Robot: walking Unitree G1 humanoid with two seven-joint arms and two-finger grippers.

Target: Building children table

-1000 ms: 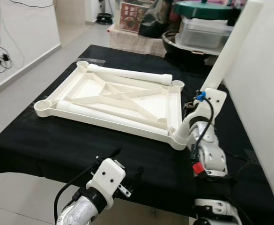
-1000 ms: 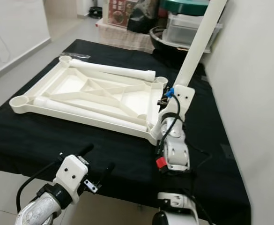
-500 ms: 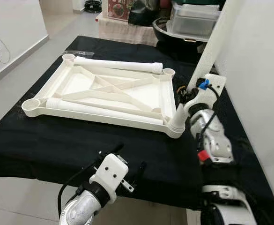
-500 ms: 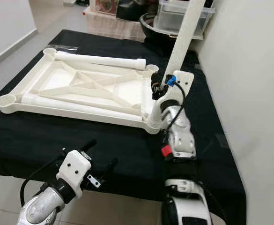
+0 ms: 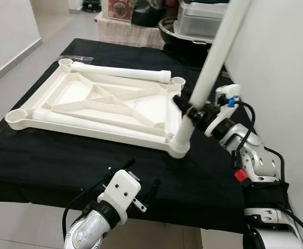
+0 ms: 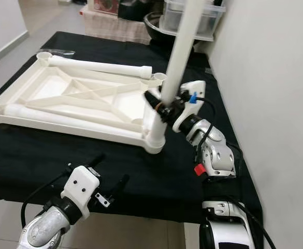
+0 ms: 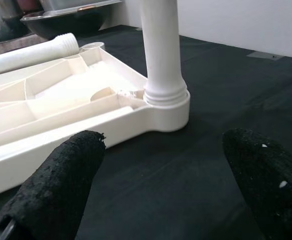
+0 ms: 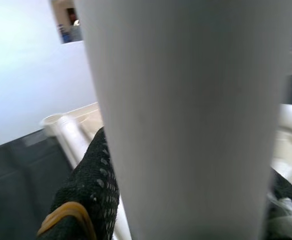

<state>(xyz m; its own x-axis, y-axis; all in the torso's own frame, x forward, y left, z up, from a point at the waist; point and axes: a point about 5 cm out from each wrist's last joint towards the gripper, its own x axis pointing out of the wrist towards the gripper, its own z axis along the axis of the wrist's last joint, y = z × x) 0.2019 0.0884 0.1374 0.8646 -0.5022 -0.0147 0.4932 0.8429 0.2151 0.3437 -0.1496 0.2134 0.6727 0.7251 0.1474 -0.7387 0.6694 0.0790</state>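
Black cloth (image 5: pixel 53 161) covered the work table, and on it lay the white plastic tabletop (image 5: pixel 97 106), underside up, its ribs and corner sockets showing. Two loose table legs lay flat inside the frame, one along the far edge (image 5: pixel 119 72) and one along the near edge (image 5: pixel 97 122). A third leg (image 5: pixel 208 78) stood in the near right corner socket (image 5: pixel 178 148), leaning slightly away from the robot. The right gripper (image 6: pixel 161 106) was clamped around this standing leg low down, just above the socket, its black fingers (image 8: pixel 88 195) pressed against the white tube. The left gripper (image 5: pixel 141 189) hovered at the near edge of the table with its fingers (image 7: pixel 61 185) spread wide and holding nothing. Storage tubs and a dark basin (image 5: pixel 185 31) stood beyond the table's far end.
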